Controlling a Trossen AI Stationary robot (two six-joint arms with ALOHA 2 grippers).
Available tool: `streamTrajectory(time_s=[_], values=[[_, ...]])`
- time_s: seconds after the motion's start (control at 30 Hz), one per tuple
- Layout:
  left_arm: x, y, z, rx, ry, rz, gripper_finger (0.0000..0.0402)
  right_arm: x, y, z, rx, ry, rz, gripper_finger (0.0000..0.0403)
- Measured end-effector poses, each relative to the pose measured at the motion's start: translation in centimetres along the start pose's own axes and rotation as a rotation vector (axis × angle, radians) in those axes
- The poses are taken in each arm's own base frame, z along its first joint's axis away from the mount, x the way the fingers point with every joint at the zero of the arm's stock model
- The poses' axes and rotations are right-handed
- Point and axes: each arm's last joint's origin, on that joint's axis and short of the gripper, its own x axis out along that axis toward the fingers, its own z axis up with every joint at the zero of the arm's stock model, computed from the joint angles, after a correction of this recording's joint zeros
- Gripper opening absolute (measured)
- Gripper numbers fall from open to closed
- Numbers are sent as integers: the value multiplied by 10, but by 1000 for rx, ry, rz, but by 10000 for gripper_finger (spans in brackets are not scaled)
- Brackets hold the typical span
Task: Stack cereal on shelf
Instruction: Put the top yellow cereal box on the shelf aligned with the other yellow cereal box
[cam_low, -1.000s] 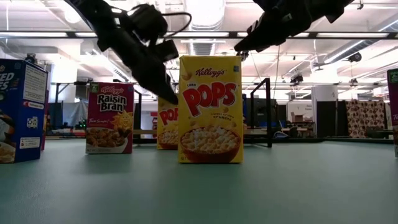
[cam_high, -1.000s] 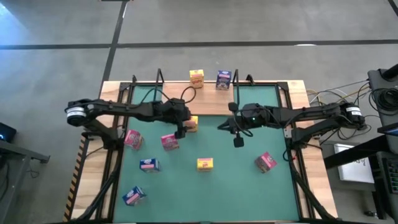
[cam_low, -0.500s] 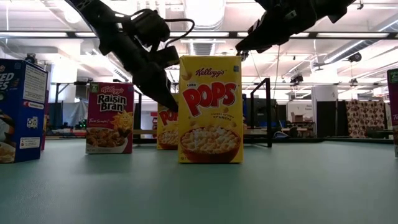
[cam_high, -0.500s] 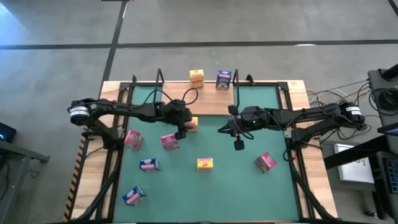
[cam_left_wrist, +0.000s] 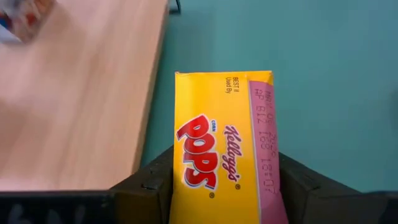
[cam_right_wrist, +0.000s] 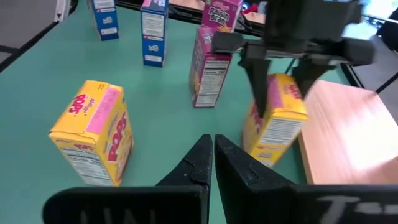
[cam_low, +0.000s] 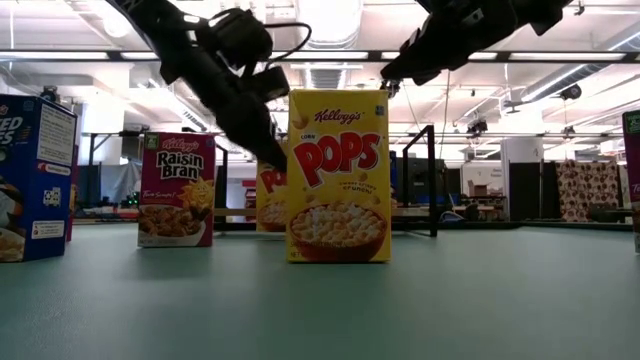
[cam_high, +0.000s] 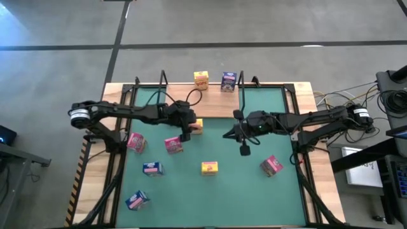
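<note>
My left gripper (cam_high: pixel 188 131) is shut on a yellow cereal box (cam_left_wrist: pixel 224 155) beside the near edge of the light-wood shelf (cam_high: pixel 216 109), which has black wire brackets (cam_high: pixel 163 79) at its ends. A yellow box (cam_high: pixel 201 79) and a blue box (cam_high: pixel 228 81) stand at the far edge. My right gripper (cam_high: pixel 244 149) hovers shut and empty above the mat's middle. More cereal boxes stand on the green mat: pink (cam_high: pixel 173 145), pink (cam_high: pixel 135 142), blue (cam_high: pixel 152 168), yellow (cam_high: pixel 210 167), pink (cam_high: pixel 271 166), blue (cam_high: pixel 137 200). My left gripper pinches the yellow box's upper end (cam_left_wrist: pixel 180 180) between its two fingers (cam_right_wrist: pixel 258 93), one on each wide face. The fingers come from above, pointing down, across the box's top. In the right wrist view the box (cam_right_wrist: pixel 273 118) is tilted; I cannot tell whether its lower edge touches the mat.
The green mat (cam_high: pixel 254 191) has free room at its near right. Black frame rails (cam_high: pixel 117 159) run along both sides of the table. Cables and equipment (cam_high: pixel 391 95) sit off the right edge.
My left gripper has shut on the yellow cereal box next to the shelf. The box has risen a little and tipped, as the low view shows. The other boxes have stayed where they were.
</note>
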Motion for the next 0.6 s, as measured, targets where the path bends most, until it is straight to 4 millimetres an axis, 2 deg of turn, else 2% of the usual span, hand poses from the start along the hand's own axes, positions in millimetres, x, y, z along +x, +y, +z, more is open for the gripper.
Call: streamTrajectory(time_s=[0.3,0.47,0.6], values=[[-19,13,41,140,-69,31,156,0,3,0,-7,5,6,9],[-33,36,61,209,-117,96,155,-2,3,-2,-5,24,10,9],[-43,61,69,212,-144,146,155,-5,3,-1,-5,29,11,9]])
